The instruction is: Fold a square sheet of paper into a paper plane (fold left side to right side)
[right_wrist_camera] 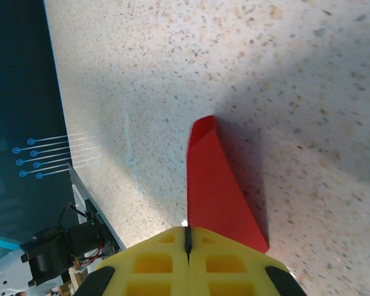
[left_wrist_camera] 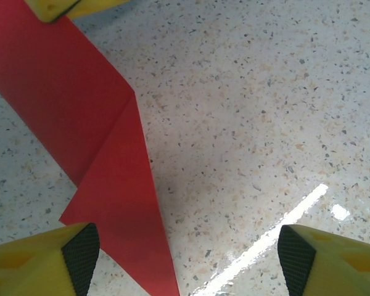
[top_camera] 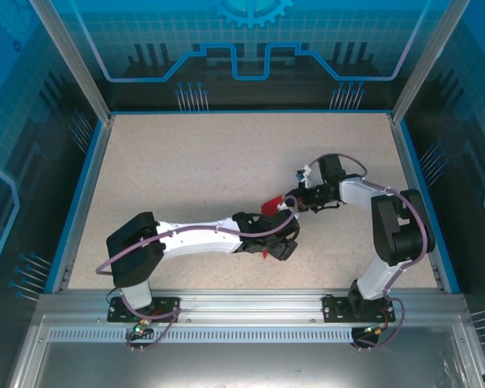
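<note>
From the top camera: red paper plane [top_camera: 272,205] just right of the frame's middle, on the speckled tabletop [top_camera: 186,178], between the ends of the two arms. Right gripper [top_camera: 293,200] at its right edge, reaching in from the right of the frame. Left gripper [top_camera: 279,242] just below it, reaching in from the lower left. A small red tip at the lower left of the left gripper's housing.

From the left wrist: paper plane [left_wrist_camera: 80,111] as a long folded strip down the left of the frame, from the upper left corner to a point at the bottom edge, with one diagonal crease across its middle. Left gripper [left_wrist_camera: 186,250] spread wide, one yellow finger [left_wrist_camera: 61,268] at the lower left in front of the paper's edge, contact impossible to tell, the other at the lower right over bare tabletop. A yellow finger [left_wrist_camera: 52,7] of the right gripper at the top left, on the paper's upper end.

From the right wrist: right gripper [right_wrist_camera: 187,240] pressed together and clamped on the paper plane [right_wrist_camera: 213,191] at the bottom of the frame. Narrow red shape running up from the fingers to a blunt end near the frame's middle, dark shadow on the tabletop to its right.
</note>
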{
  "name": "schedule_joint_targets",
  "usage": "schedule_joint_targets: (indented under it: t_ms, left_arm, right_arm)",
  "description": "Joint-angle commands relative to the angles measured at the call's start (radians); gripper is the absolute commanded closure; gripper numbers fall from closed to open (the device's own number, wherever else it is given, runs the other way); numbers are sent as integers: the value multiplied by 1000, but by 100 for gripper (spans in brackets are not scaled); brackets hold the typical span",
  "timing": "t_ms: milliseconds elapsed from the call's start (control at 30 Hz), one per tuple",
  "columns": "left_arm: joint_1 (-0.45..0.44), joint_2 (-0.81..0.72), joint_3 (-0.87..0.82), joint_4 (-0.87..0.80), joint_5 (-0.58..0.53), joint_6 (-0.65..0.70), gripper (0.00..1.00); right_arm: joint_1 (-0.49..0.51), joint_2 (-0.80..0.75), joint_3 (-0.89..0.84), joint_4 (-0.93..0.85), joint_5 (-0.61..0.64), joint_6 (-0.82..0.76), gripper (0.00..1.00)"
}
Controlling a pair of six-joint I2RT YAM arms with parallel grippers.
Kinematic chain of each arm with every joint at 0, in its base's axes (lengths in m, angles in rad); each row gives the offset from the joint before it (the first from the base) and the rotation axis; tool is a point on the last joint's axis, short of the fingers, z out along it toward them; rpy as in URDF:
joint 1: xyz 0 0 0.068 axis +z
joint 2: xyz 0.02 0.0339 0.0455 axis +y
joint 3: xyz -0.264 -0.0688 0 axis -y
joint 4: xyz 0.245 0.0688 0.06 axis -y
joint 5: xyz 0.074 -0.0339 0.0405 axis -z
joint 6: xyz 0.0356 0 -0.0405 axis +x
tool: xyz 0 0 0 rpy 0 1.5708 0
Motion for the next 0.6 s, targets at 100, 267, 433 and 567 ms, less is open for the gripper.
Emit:
schedule_joint_targets:
  t_ms: [100,267,433,567]
  left_arm:
    - [-20,14,37,16,16,-15,20]
    - [-20,-34,0,62,13,-27,18]
    - [29,-158,-48,29,-24,-81,15]
    - [106,-313,-144,49,-5,-113,12]
  right_arm:
    - [-56,-57,-40,-107,29,-81,100]
    - [-76,-101,-98,-4,-80,-16,100]
    - [-24,-107,-54,34,-174,30,100]
    - [48,-105,21,114,-212,106,100]
